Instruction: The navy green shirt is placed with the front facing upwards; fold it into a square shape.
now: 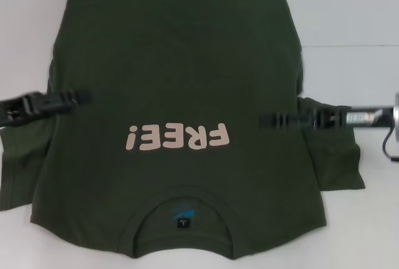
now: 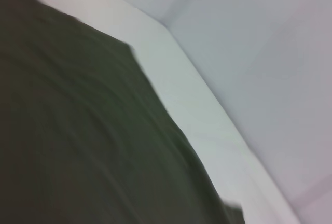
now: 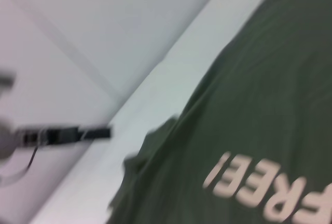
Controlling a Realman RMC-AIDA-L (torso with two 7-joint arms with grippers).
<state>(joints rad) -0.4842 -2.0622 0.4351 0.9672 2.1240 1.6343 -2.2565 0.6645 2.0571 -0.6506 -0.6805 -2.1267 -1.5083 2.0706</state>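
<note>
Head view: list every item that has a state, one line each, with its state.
navy green shirt: spread flat, front up, print showing, collar nearest the robot, not yet folded.
left gripper: over the shirt's left edge near the sleeve.
right gripper: over the shirt's right edge by the sleeve.

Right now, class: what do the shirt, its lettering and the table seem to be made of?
Navy green shirt: soft matte knit, likely cotton; it creases and drapes. "FREE!" lettering: flat pale pink print, probably ink or vinyl. Table: smooth white hard surface, perhaps laminate.
</note>
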